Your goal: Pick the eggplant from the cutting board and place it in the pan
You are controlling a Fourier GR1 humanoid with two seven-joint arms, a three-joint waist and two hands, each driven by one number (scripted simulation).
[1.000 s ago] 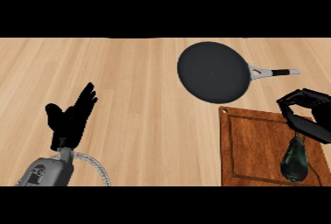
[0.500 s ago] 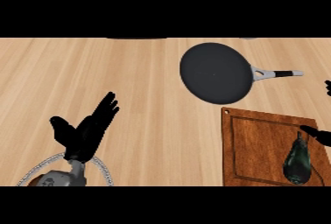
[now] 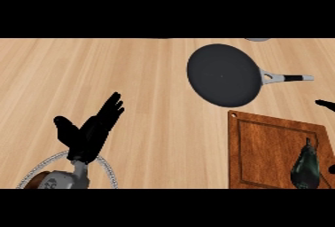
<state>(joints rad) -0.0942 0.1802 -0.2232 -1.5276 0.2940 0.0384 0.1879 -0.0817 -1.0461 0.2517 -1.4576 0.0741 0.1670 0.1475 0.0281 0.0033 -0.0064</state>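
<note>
Of the right hand (image 3: 325, 103) only a black sliver shows at 3 o'clock. The rest lies beyond the view's edge, so its pose cannot be told. A dark speck lower on that edge, near 4 o'clock, is too small to identify. The cutting board (image 3: 262, 150) at 5 o'clock runs out past the lower edge, so its near corners are unseen. The eggplant (image 3: 306, 165) lying on it is clipped at its lower end by that same edge. At 7 o'clock the left forearm (image 3: 64, 181) and the pale loop (image 3: 108, 170) around it are cut off below. At 1 o'clock a grey thing (image 3: 258, 39) barely peeks in at the upper edge and cannot be identified.
</note>
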